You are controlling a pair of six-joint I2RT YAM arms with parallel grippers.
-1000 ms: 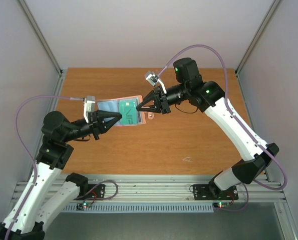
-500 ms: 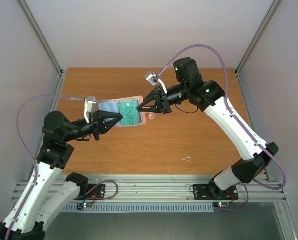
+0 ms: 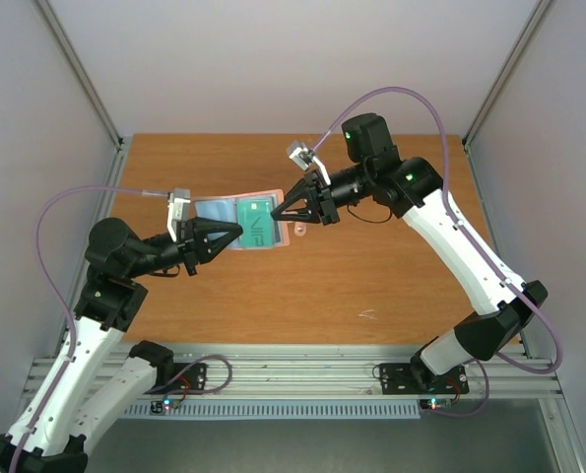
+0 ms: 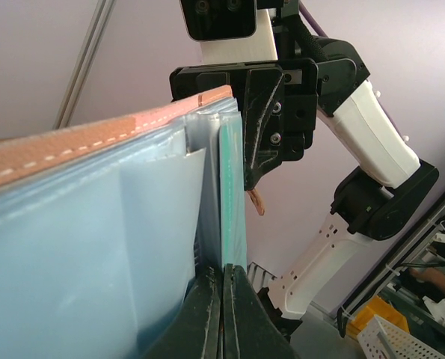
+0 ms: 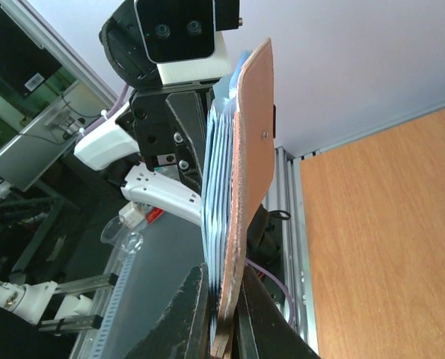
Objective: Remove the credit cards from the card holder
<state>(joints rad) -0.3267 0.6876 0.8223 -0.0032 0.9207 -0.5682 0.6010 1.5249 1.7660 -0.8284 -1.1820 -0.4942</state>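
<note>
little has shifted over the past second, with both arms holding almost the same pose above the table point(image 3: 391, 276). the left gripper point(image 3: 235, 230), jaws pressed together, is at the edge of the teal-green card point(image 3: 255, 225). the card still sits in the card holder point(image 3: 212, 211), which hangs open in the air. the right gripper point(image 3: 279, 210) is clamped on the holder's pink cover. a pinch on that thin edge looks liable to slip. a tight pocket could also drag the holder out of the right grasp and drop it. the fingertips sit near each other and could knock. no other card is visible. a pale mark point(image 3: 368, 315) lies well apart on the table, and nothing blocks a leftward pull.
</note>
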